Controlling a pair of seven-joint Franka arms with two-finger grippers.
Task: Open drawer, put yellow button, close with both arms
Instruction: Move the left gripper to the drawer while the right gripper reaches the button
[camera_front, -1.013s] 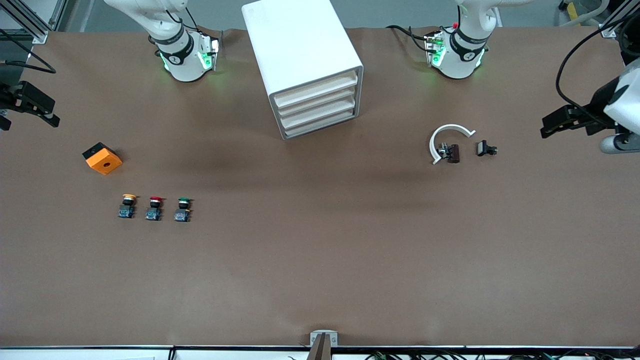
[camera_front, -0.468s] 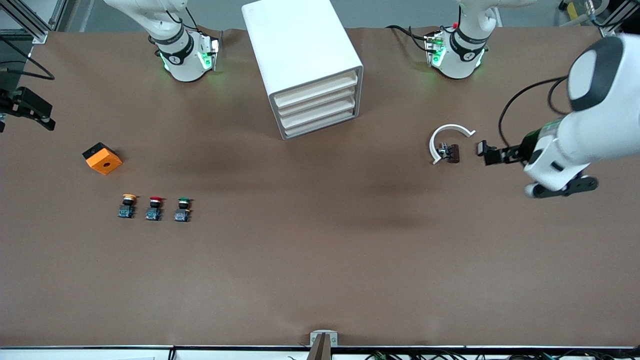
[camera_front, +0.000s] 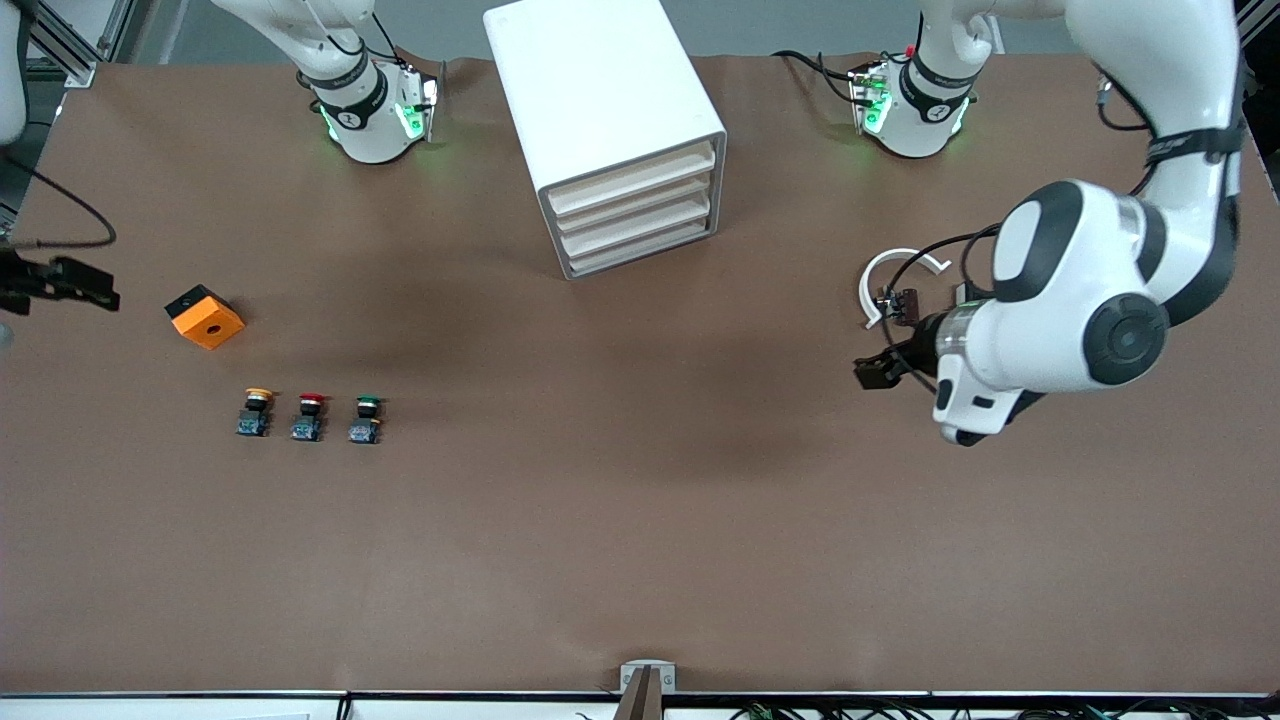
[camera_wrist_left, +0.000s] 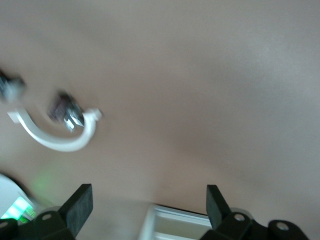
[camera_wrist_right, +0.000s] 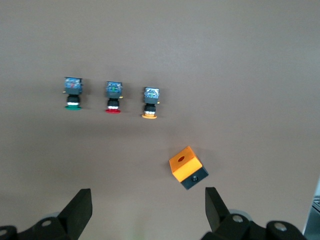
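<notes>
The white cabinet (camera_front: 600, 100) stands between the two arm bases with all three drawers shut; the drawer (camera_front: 632, 178) is the uppermost. The yellow button (camera_front: 257, 410) stands on the table toward the right arm's end, in a row with a red-capped (camera_front: 310, 415) and a green-capped switch (camera_front: 366, 418). It also shows in the right wrist view (camera_wrist_right: 149, 102). My left gripper (camera_front: 872, 372) is open and empty over the table beside a white curved part (camera_front: 893, 280). In its wrist view (camera_wrist_left: 147, 207) a cabinet corner (camera_wrist_left: 175, 225) shows. My right gripper (camera_front: 75, 285) is open and empty (camera_wrist_right: 147, 210), over the table's edge.
An orange box with a hole (camera_front: 204, 317) lies near the switches, farther from the front camera; it also shows in the right wrist view (camera_wrist_right: 187, 166). A small dark part (camera_front: 905, 303) lies inside the white curved part. The left arm's big white elbow (camera_front: 1075, 300) hangs over that end.
The left arm has swung in from the table's end toward the middle, its gripper now beside the white curved part. The right gripper has shifted slightly at the table's edge.
</notes>
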